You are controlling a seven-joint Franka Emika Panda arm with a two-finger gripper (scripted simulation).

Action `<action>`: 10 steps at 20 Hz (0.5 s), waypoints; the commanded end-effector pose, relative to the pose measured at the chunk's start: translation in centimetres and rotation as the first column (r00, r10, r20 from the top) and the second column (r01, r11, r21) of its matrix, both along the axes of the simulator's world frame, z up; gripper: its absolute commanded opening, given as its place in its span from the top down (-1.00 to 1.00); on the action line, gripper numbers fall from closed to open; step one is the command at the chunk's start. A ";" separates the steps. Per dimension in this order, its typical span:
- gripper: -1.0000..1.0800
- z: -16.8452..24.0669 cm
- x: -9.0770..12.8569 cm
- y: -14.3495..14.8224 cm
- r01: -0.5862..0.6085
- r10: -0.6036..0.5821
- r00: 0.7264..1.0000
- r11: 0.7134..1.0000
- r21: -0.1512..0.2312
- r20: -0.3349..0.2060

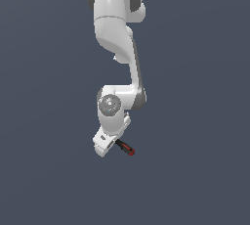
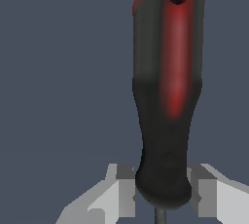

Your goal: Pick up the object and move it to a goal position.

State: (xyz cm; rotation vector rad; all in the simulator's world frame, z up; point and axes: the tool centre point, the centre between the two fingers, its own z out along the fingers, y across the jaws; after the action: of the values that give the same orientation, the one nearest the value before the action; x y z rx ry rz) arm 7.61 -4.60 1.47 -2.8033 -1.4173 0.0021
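A flat slate-grey background fills both views, with nothing else on it. There is one arm (image 1: 119,48), one hand (image 1: 108,146) and one screwdriver (image 1: 125,148). In the exterior view the screwdriver juts from the hand toward that view's right. Only the wrist view shows the black-and-red handle (image 2: 168,91) close up, the thin shaft (image 2: 158,216) below it, and two fingers (image 2: 121,189) standing either side; whether they press the handle I cannot tell.

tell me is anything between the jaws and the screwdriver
Nothing visible. In the wrist view the gripper has its jaws on either side of the small black-and-red-handled screwdriver, at the handle's shaft end, with only slim gaps between.
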 end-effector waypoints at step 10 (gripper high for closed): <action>1.00 0.7 -2.8 3.1 -0.001 0.001 1.000 1.000 0.000 0.001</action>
State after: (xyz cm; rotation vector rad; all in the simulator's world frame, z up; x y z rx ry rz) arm 5.33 -2.19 2.01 -2.8031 -1.4171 0.0027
